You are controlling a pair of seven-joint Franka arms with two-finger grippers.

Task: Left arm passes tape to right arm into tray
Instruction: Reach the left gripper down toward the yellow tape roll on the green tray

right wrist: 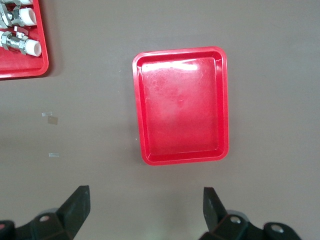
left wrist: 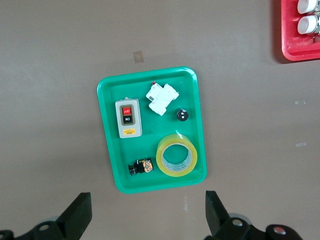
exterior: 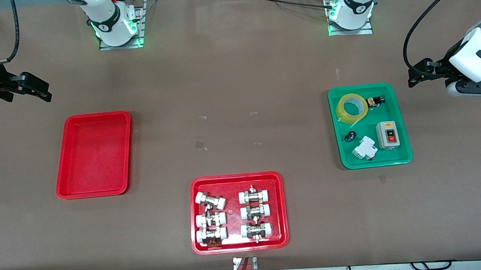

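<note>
The yellow tape [exterior: 342,109] lies flat in a green tray [exterior: 364,126] toward the left arm's end of the table, at the tray's end farther from the front camera. It also shows in the left wrist view [left wrist: 162,159]. My left gripper [exterior: 418,72] is open and empty, up over bare table beside the green tray; its jaws stand wide apart [left wrist: 147,197]. The plain red tray [exterior: 94,154] is empty toward the right arm's end and shows in the right wrist view [right wrist: 180,112]. My right gripper [exterior: 40,89] is open and empty over bare table beside that tray [right wrist: 145,192].
The green tray also holds a grey push-button box [exterior: 387,135], a white breaker [exterior: 364,148], a small black knob [exterior: 350,136] and a small black and orange part [exterior: 374,101]. A red tray of white-capped fittings [exterior: 234,177] sits at mid-table, nearest the front camera.
</note>
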